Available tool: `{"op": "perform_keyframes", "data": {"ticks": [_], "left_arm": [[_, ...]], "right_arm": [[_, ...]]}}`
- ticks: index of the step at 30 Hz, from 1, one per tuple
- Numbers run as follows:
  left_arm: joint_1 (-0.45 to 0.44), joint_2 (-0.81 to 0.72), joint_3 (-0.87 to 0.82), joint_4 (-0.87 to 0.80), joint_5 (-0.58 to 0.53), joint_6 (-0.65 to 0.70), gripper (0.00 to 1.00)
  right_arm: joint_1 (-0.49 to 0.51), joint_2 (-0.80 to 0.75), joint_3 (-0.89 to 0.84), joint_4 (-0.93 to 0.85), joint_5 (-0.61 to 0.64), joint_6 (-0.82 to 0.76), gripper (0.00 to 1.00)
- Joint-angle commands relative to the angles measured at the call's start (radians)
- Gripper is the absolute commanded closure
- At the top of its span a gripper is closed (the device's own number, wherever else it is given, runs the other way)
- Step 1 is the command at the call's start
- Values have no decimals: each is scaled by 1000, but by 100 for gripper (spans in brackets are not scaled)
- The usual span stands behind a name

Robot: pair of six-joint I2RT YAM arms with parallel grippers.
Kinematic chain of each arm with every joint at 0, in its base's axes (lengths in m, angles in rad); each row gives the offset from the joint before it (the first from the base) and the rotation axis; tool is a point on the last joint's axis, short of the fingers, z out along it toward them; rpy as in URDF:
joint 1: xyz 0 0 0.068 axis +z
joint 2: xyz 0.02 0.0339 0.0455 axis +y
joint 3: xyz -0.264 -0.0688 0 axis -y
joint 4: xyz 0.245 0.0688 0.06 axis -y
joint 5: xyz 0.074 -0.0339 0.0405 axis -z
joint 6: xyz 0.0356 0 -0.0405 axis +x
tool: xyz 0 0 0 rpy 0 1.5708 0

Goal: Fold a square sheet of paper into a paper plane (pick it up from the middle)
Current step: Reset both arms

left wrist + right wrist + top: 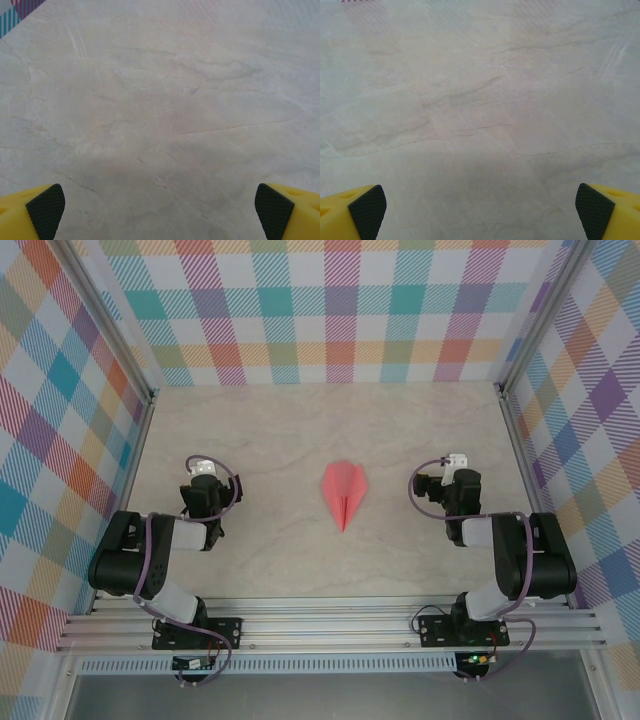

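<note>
Midway between the two arms, on the pale marbled tabletop [270, 440], lies the small salmon-pink paper plane [344, 494], a narrow folded wedge with a centre crease, its tip toward the near edge. Well apart from it, the left gripper [203, 470] and the right gripper [456, 462] hold nothing, their yellow, black-padded fingers [45, 210] spread wide over bare table.
</note>
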Motion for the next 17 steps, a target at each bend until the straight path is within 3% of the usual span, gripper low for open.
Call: {"op": "perform_keyframes", "data": {"ticks": [1,17], "left_arm": [[7,-3,-4,71,26,19,0],[6,-3,-2,66,31,21,0]], "right_arm": [[-5,1,4,64,22,20,0],[-4,0,7,57,16,18,0]]}}
